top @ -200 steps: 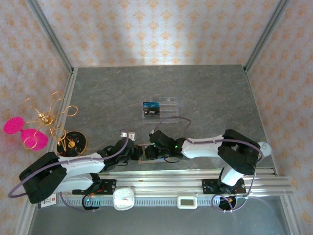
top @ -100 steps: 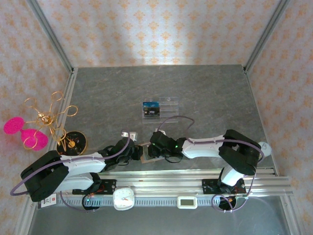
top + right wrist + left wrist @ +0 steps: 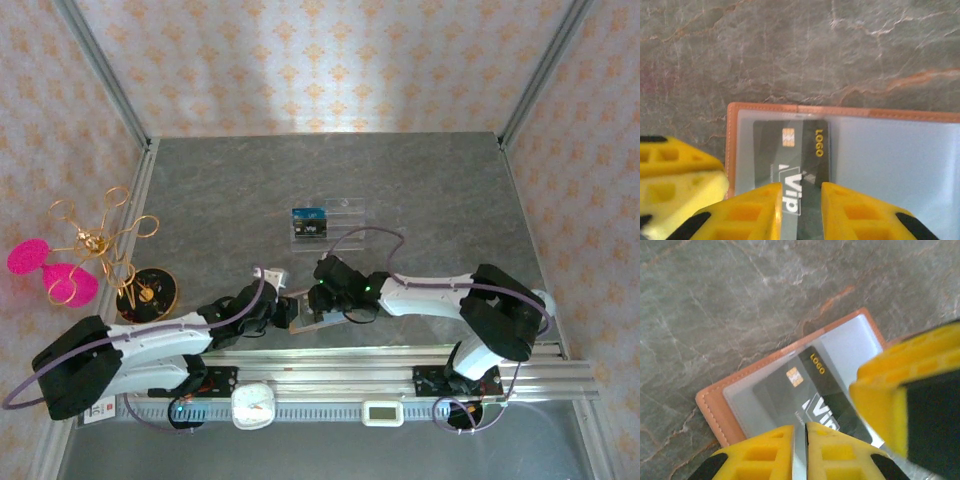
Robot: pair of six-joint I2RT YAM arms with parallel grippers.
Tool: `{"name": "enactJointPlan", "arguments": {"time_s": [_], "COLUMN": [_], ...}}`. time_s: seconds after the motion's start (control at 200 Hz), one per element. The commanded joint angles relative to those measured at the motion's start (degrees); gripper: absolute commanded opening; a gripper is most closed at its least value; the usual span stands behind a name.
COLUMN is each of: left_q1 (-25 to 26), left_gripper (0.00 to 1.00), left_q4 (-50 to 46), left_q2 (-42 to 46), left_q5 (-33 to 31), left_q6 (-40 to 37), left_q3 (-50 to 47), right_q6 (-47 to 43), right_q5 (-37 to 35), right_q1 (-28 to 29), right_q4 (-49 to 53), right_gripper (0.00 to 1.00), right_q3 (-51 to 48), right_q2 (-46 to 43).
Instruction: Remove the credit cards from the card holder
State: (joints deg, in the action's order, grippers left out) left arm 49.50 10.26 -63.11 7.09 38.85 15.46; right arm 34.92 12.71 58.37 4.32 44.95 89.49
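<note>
At the near edge of the grey marbled tabletop [image 3: 430, 190], the tan card holder [image 3: 890, 150] lies opened flat between the two arms. A black VIP card [image 3: 790, 142] shows under its pale sleeve. The left tool [image 3: 799, 450], fingers pressed almost together, is over the holder. The right tool [image 3: 801, 205], fingers a little apart, sits over the VIP card's lower end. Farther out, a bright blue card [image 3: 308, 214] and a darker card [image 3: 311, 232] rest at a clear rack [image 3: 345, 212].

Pale orange-patterned wallpaper walls [image 3: 330, 60], grey, perhaps marble-look tabletop [image 3: 430, 190], aluminium corner posts [image 3: 100, 70]
</note>
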Motion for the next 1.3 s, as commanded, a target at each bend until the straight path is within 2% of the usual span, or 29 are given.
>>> {"name": "enactJointPlan", "arguments": {"time_s": [0.0,0.175,0.42,0.556,0.691,0.991,1.201,1.296], "left_q1": [0.6,0.6,0.4,0.4,0.4,-1.6,-0.8,0.6], "left_gripper": [0.14,0.13,0.08,0.05,0.02,0.0,0.0,0.0], "left_q4": [0.8,2.2,1.3,3.1,1.9,2.9,2.8,4.4], "left_q2": [-2.3,-5.6,-9.1,-11.3,-10.9,-9.0,-4.0,-4.8], "left_q5": [0.4,-0.3,-1.7,-0.2,-1.0,0.5,2.0,2.3], "left_q6": [0.6,0.7,0.3,0.0,-0.3,-0.3,-1.0,-1.0], "left_q3": [0.5,0.6,0.6,0.7,0.9,-0.5,2.8,5.0], "right_q6": [-3.5,-5.1,-3.1,-1.8,0.2,6.2,5.6,5.3], "right_q5": [3.3,5.9,5.9,10.4,8.0,5.4,7.7,7.4], "right_q1": [-1.4,-2.0,-2.1,-2.1,-2.6,-4.9,-4.7,-4.3], "right_q4": [0.8,-0.5,-1.4,-5.5,-5.2,-5.6,-8.0,-8.4], "right_gripper": [0.26,0.26,0.25,0.15,0.0,0.0,0.0,0.0], "right_q3": [0.8,0.6,-0.9,-2.4,-3.3,-10.8,-11.0,-11.0], "right_q2": [-0.3,2.3,4.7,5.1,4.0,-4.4,-2.9,-2.5]}}
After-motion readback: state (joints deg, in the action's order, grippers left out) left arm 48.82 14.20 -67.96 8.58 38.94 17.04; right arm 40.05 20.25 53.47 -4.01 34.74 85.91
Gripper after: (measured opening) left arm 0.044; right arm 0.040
